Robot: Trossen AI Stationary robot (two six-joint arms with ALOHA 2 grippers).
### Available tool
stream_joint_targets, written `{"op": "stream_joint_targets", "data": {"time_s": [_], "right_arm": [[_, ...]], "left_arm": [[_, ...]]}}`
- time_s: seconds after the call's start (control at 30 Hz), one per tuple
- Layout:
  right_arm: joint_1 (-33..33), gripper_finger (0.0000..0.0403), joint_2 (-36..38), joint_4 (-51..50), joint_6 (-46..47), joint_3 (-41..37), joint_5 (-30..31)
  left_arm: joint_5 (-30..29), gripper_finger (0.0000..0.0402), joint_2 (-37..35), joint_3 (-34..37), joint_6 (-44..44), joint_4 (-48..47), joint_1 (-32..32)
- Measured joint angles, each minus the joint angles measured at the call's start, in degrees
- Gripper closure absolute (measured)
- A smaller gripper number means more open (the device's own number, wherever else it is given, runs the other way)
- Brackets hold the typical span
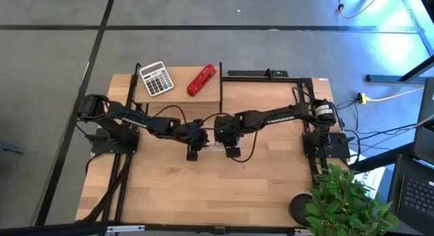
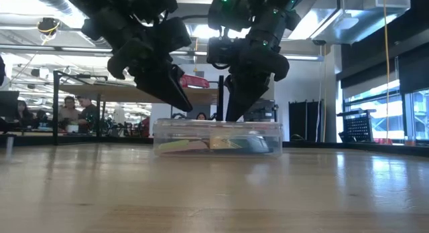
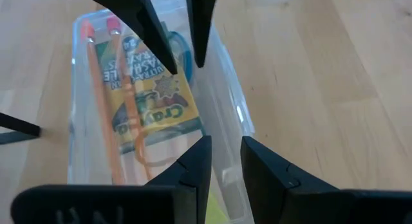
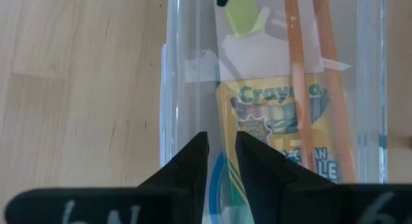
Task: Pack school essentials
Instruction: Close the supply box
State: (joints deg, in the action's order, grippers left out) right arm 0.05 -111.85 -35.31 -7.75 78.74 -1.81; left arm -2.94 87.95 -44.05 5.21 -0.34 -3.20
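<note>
A clear plastic box (image 1: pixel 213 144) (image 2: pixel 218 136) lies flat on the table's middle. Through it I see a yellow-green crayon box (image 3: pixel 151 95) (image 4: pixel 283 134), two orange pencils (image 3: pixel 103 102) (image 4: pixel 299 76), a blue scissors handle (image 3: pixel 177 47) and a pale yellow-green piece (image 4: pixel 243 15). My left gripper (image 2: pixel 182 99) (image 3: pixel 226 153) hangs just above the box's left end, shut to a narrow slit, clear of the lid. My right gripper (image 2: pixel 232 116) (image 4: pixel 221 147) comes down on the box's middle, equally narrow. In each wrist view the fingers stand over one long edge of the box. My right gripper's fingertips (image 2: pixel 230 118) reach the top face of the clear box's lid (image 2: pixel 241 124) from above, slanting slightly. The box lies flat on the table. Whether the tips rest on the lid or stop just short of it, I cannot tell.
A grey-white calculator (image 1: pixel 156 79) and a red stapler (image 1: pixel 201 80) lie on a raised wooden board at the table's far side. A potted plant (image 1: pixel 346 202) stands at the near right corner. Bare wood (image 1: pixel 203 195) stretches between the box and the near edge.
</note>
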Motion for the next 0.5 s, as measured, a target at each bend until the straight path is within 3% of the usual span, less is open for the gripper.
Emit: {"op": "stream_joint_targets", "data": {"time_s": [0.5], "right_arm": [[0.0,0.0313,0.0,0.4,0.2,0.0,0.2]], "left_arm": [[1.0,0.0324,5.6,-0.5,1.1,0.5,0.0]]}}
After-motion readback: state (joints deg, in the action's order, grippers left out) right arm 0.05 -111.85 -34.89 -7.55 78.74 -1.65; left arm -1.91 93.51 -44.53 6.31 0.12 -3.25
